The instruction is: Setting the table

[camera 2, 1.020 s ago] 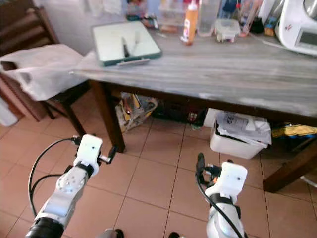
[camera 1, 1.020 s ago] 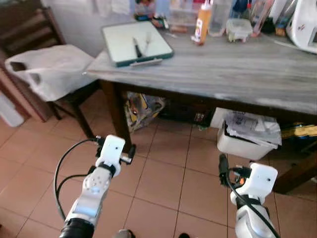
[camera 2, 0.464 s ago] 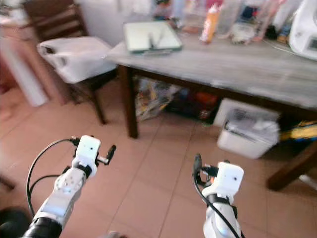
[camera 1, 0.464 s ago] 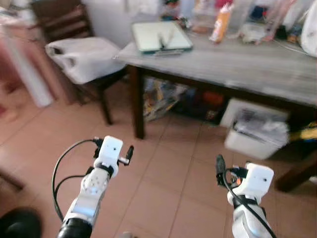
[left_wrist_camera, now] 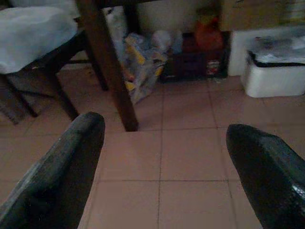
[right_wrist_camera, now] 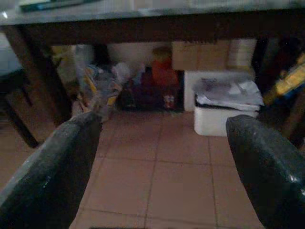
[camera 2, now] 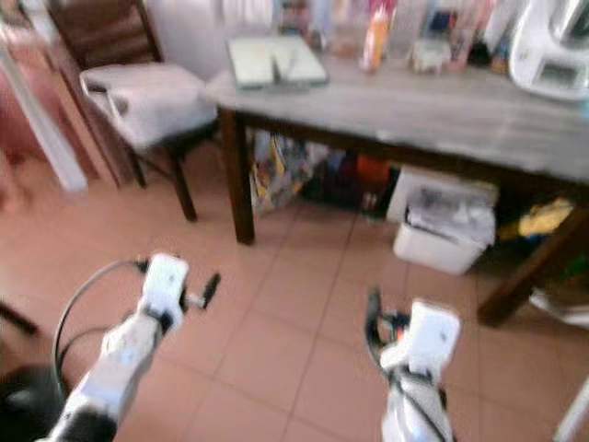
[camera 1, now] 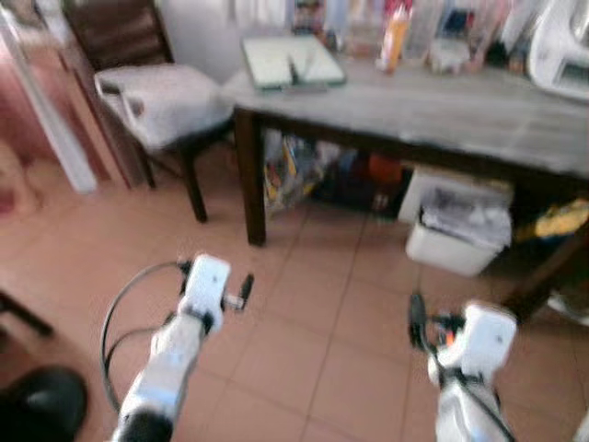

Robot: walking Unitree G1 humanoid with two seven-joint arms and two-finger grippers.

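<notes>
A grey wooden table [camera 1: 442, 101] stands ahead, across the tiled floor. On its near left corner lies a green-rimmed tray [camera 1: 267, 66] holding cutlery [camera 1: 299, 63], blurred. An orange bottle [camera 1: 394, 39] stands among clutter at the table's back. Both arms are held low in front of me, well short of the table. My left gripper [camera 1: 243, 289] is open over the floor, with nothing between its fingers [left_wrist_camera: 71, 157]. My right gripper [camera 1: 416, 315] is open too, its fingers [right_wrist_camera: 57, 162] wide apart and pointing under the table.
A dark chair [camera 1: 120, 37] with a white bag [camera 1: 166, 101] on its seat stands left of the table. Under the table are a white bin [camera 1: 460, 235] and bags [left_wrist_camera: 140, 57]. A white appliance [camera 1: 566, 51] sits at the table's right. A dark leg [camera 1: 248, 180] marks the near corner.
The whole view has shifted and blurred: the camera has drawn back, so the table now sits farther off. Both arms keep the same pose, fingers still apart.
</notes>
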